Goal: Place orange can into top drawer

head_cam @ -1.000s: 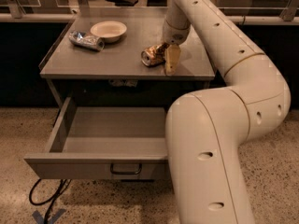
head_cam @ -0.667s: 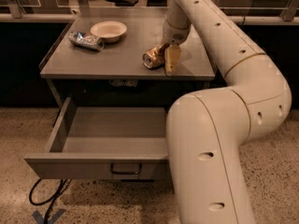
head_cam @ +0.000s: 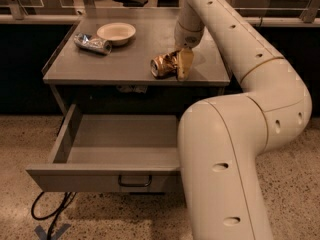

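At the front edge of the table (head_cam: 120, 64), the can (head_cam: 161, 66) lies sideways, long axis left-right, right end clamped between the 2 fingers of the gripper (head_cam: 180, 70), above and behind the open drawer (head_cam: 100, 177).

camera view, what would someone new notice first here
The big white arm fills the right side, bending up and over to the grey table. Its gripper sits at the orange can near the table's front edge, above the top drawer, which stands pulled open.
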